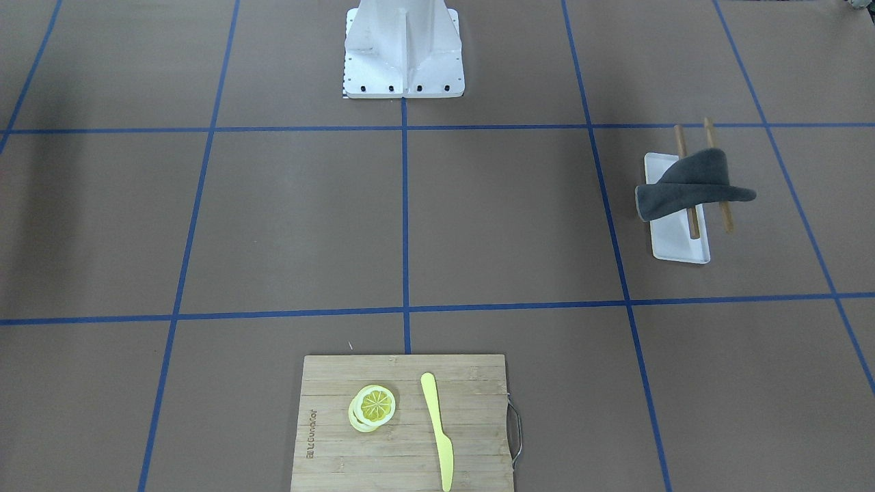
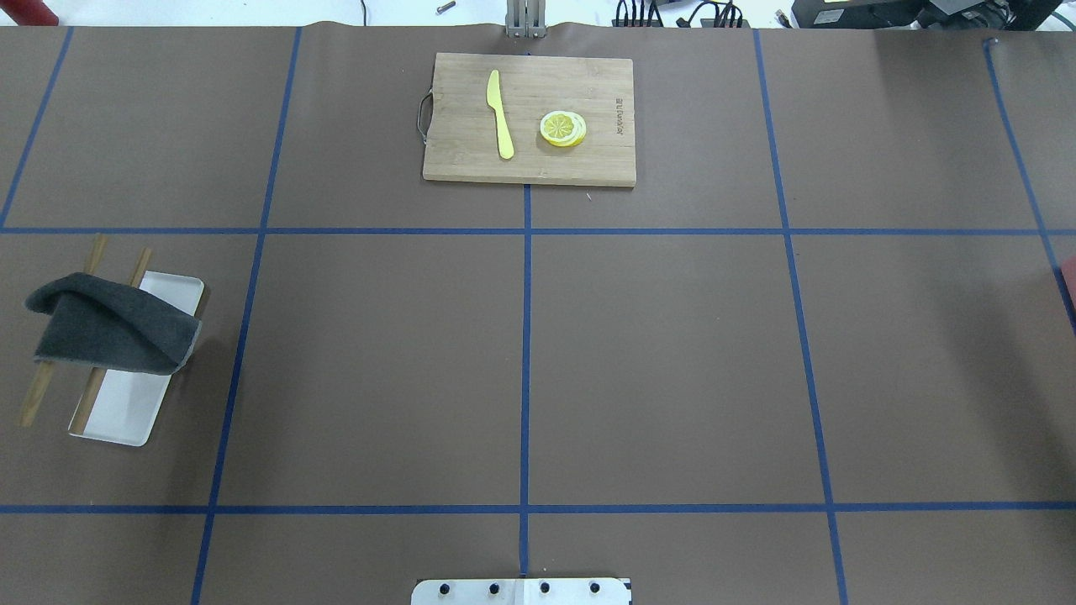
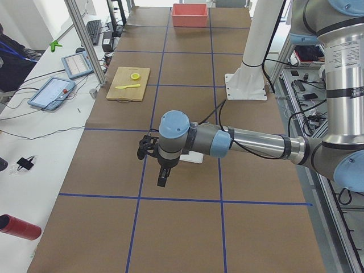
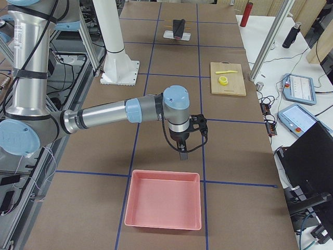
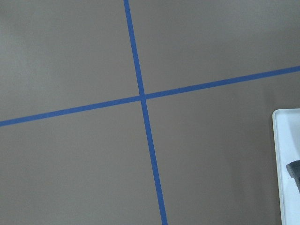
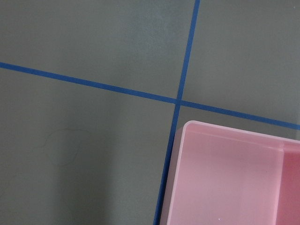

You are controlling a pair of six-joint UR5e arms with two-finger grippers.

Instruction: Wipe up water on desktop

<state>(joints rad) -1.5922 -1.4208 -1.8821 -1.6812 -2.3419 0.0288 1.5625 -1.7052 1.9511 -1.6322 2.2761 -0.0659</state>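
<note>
— Where's the desktop (image 2: 672, 353)?

— It fills the overhead view: matte brown, cut into big rectangles by blue tape. At 12 o'clock lies a bamboo cutting board (image 2: 471, 160) with a yellow plastic knife (image 2: 501, 118) and lemon slices (image 2: 563, 128) on it, the slices at 3 o'clock from the knife.

— And the cloth?

— A dark grey cloth (image 2: 109, 332) is at 9 o'clock. It is draped over two wooden sticks (image 2: 34, 403) and the far half of a white tray (image 2: 118, 412).

— Any water?

— The right wrist view shows a faint irregular outline on the brown surface at 8 o'clock. I cannot tell whether it is wet.

— The grippers?

— The left gripper (image 3: 162, 181) hangs fingers down over the desktop, near the tray; only the left side view shows it, so I cannot tell how its jaws stand. The right gripper (image 4: 182, 153) also points down and shows only from the right side, so I cannot tell there either. A pink bin (image 4: 164, 205) sits at 6 o'clock from it.
</note>
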